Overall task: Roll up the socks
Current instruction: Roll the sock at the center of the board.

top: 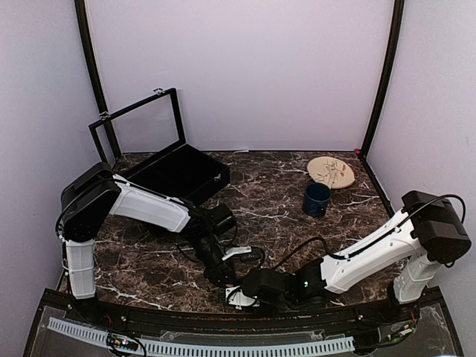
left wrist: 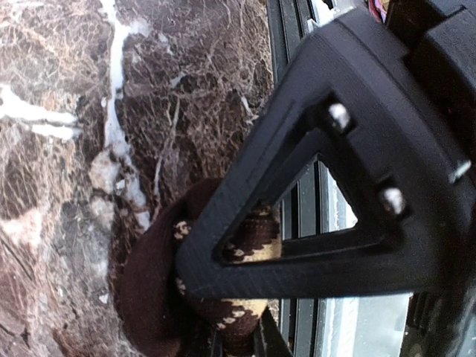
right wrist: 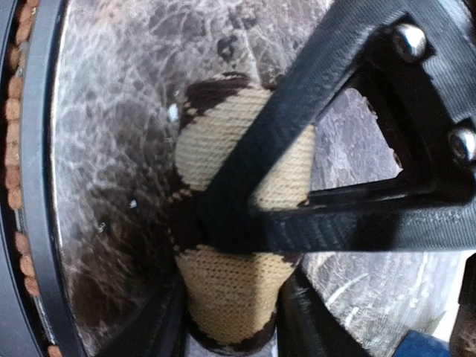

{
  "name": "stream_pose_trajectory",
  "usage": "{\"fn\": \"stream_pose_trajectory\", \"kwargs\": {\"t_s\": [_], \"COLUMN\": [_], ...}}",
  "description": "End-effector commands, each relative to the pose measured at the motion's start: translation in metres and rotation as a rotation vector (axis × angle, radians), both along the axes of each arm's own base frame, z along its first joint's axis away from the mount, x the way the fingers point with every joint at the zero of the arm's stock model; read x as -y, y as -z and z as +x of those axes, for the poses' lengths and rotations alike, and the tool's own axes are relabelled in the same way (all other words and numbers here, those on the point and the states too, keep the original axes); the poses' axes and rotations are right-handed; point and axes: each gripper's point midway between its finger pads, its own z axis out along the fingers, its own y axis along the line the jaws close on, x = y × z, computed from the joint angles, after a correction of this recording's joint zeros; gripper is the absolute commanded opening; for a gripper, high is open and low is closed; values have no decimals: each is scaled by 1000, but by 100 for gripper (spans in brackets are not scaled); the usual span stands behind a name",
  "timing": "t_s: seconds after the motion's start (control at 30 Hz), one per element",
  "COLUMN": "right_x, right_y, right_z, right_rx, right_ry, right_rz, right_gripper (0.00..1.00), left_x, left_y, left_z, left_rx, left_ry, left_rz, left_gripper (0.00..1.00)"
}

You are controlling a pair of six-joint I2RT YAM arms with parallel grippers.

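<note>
A rolled sock bundle, dark brown with a cream pattern, sits near the table's front edge [top: 235, 296]. In the left wrist view its brown cuff [left wrist: 149, 290] bulges to the left. My left gripper [left wrist: 238, 341] is shut on the patterned end. In the right wrist view the cream and brown sock [right wrist: 216, 141] stands between the fingers of my right gripper [right wrist: 230, 327], which is closing on it. The other arm's triangular finger crosses in front of the sock in each wrist view. In the top view my left gripper [top: 223, 272] and right gripper [top: 250, 291] meet at the bundle.
A black case with an open lid [top: 178, 172] stands at the back left. A dark blue cup [top: 316, 199] and a round wooden plate [top: 331, 172] are at the back right. The table's front rail [top: 223, 327] runs just below the grippers.
</note>
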Motion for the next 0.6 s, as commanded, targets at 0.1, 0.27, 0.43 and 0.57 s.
{"fn": "stream_pose_trajectory", "kwargs": {"t_s": [0.1, 0.27, 0.43, 0.57], "right_x": [6, 12, 15, 15], "right_y": [19, 30, 34, 36], "right_z": [6, 2, 1, 4], "right_rx": [-112, -210, -278, -323], "right_ry": [48, 85, 115, 144], "right_rz": [-71, -104, -110, -109], "right_gripper": [21, 14, 9, 5], "left_x": [-25, -26, -29, -36], "left_y": [30, 31, 29, 32], "left_z": [-11, -6, 5, 15], "left_rx": [-21, -22, -1, 34], "left_ry": [7, -19, -61, -94], "left_rz": [154, 170, 179, 209], "left_gripper": [12, 20, 31, 35]}}
